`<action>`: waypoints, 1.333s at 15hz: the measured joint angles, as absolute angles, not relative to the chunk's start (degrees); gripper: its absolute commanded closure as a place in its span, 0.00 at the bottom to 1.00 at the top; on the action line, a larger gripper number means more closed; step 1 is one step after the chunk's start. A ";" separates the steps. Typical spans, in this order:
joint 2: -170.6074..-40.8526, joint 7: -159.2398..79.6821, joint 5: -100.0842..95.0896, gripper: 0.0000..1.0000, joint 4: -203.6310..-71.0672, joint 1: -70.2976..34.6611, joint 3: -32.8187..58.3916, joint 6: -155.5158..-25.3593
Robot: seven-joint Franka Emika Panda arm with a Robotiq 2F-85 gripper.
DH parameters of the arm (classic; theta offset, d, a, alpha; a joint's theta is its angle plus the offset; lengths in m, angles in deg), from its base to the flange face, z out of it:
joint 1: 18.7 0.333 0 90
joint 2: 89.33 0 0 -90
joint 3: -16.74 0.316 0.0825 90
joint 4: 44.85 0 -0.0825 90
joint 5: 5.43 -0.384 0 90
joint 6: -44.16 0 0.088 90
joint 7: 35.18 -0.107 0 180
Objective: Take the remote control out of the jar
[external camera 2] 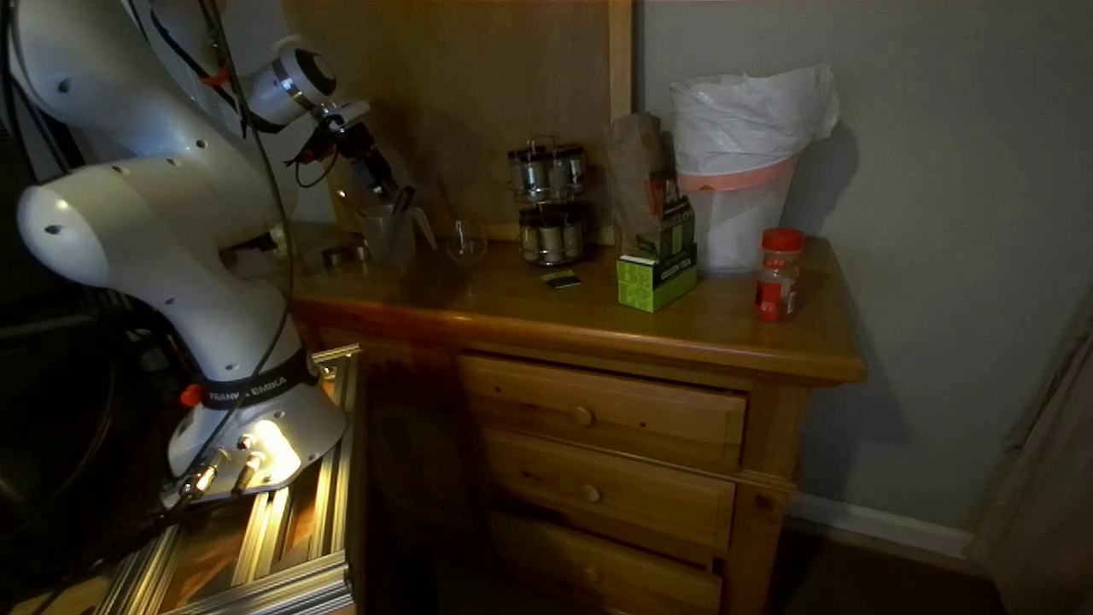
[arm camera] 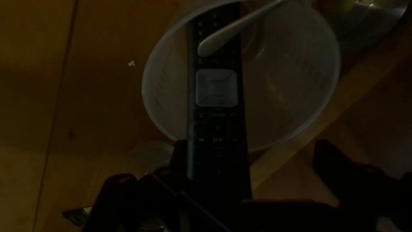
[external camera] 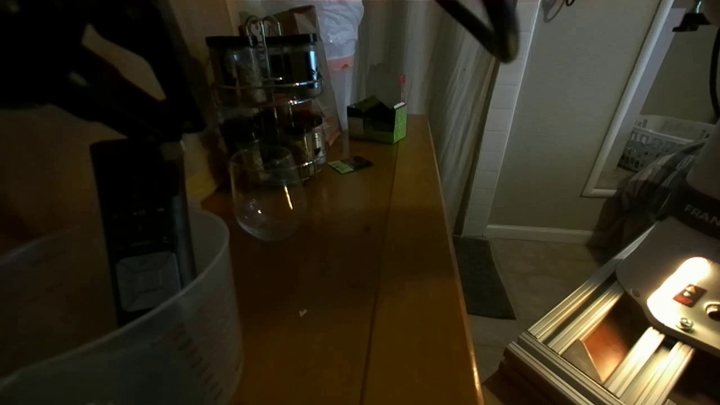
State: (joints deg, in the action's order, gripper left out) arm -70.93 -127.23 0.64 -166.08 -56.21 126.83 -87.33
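Note:
The jar is a large translucent jug on the wooden top; it also shows in an exterior view and the wrist view. The black remote control stands tilted in it, its upper end above the rim. It also shows in an exterior view and the wrist view. My gripper is open around the remote's upper end. The remote is close to one finger, with a wide gap to the other finger. Whether that near finger touches it is too dark to tell.
A pale slim handle-like piece crosses over the remote. A stemless glass stands beside the jar, with a wire spice rack behind. A green tea box, white bin and red-capped bottle stand farther along the wooden top.

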 measured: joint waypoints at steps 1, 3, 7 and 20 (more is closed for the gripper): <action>-68.75 -124.32 -2.36 0.00 -165.45 -55.77 125.56 -87.32; -64.70 -119.90 -6.36 0.00 -163.71 -55.48 124.03 -86.19; -61.63 -114.48 -8.74 0.00 -160.47 -54.99 122.25 -81.35; -61.48 -111.82 -10.98 0.00 -160.21 -53.64 119.81 -80.61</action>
